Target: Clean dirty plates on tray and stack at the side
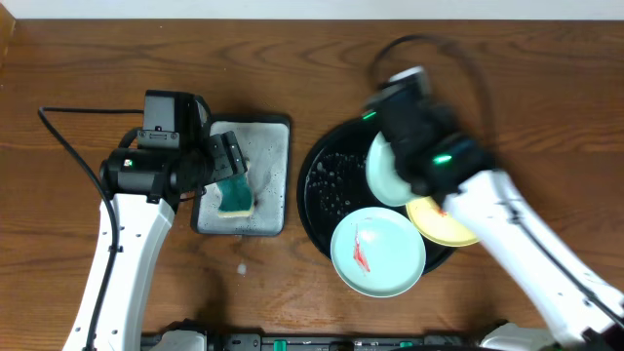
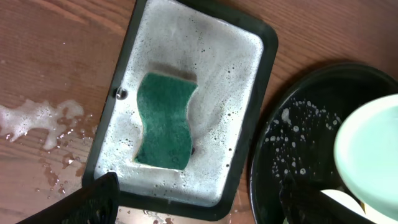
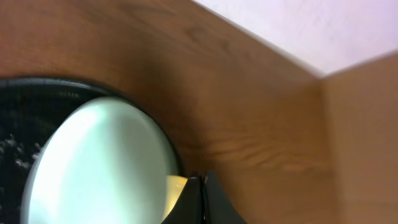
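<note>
The black tray (image 1: 322, 185) holds three plates. One mint-blue plate (image 1: 377, 252) with a red smear lies at the front over the rim. A second mint-blue plate (image 1: 388, 174) leans over the yellow plate (image 1: 444, 226). My blurred right arm (image 1: 419, 127) is above them. In the right wrist view my right gripper (image 3: 202, 180) is shut, its tips beside the mint-blue plate (image 3: 99, 162) and the yellow plate (image 3: 177, 186); nothing shows between the fingers. My left gripper (image 2: 199, 186) is open and empty over the teal sponge (image 2: 165, 121).
The sponge (image 1: 234, 193) lies in foam in the rectangular metal tray (image 1: 268, 156), left of the black tray (image 2: 292, 143). Foam and water are spilled on the wood (image 2: 37, 118) left of the metal tray. A wall and the table's edge (image 3: 323, 74) show behind.
</note>
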